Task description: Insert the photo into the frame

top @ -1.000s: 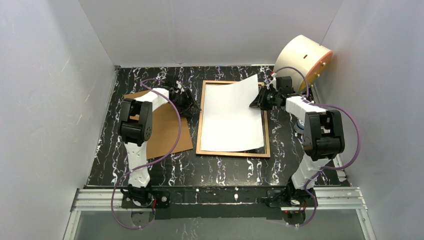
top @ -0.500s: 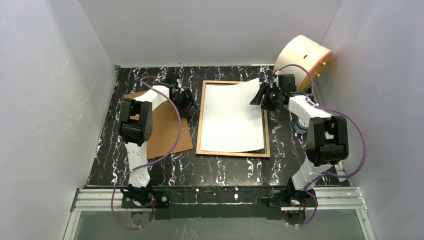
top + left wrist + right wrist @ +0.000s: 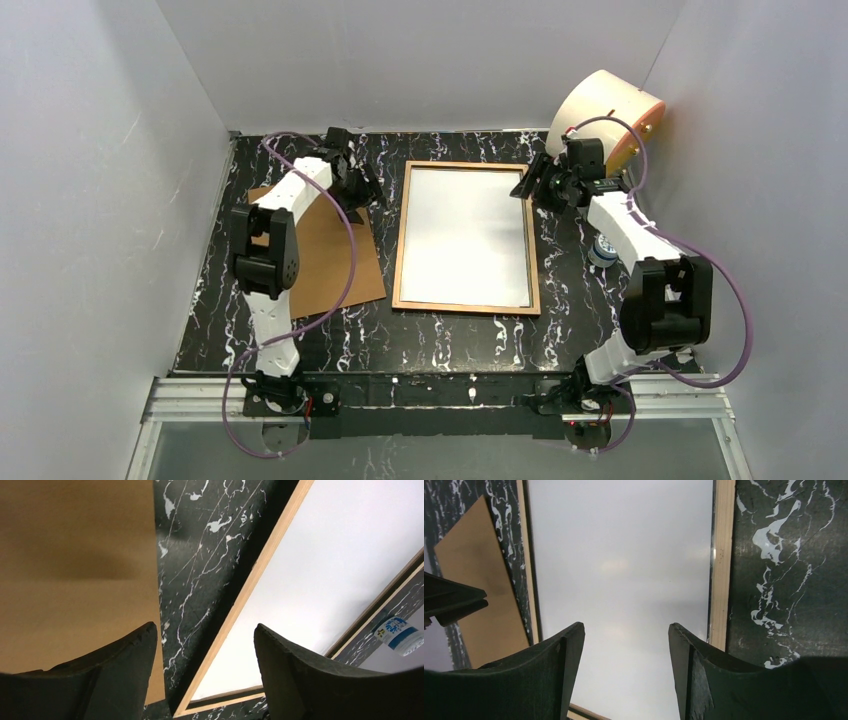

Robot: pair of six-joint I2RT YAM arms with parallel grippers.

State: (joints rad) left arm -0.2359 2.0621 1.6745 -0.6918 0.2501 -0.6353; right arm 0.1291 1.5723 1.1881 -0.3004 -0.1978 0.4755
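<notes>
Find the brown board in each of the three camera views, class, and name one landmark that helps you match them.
Top view: the brown board lies flat on the table, left of centre.
Left wrist view: it fills the upper left.
Right wrist view: it is a slanted strip near the left edge.
Shared landmark: the frame, whose long wooden edge runs beside the board in all three views.

Top view looks down from behind; both wrist views sit close, apparently sharing the frame.
</notes>
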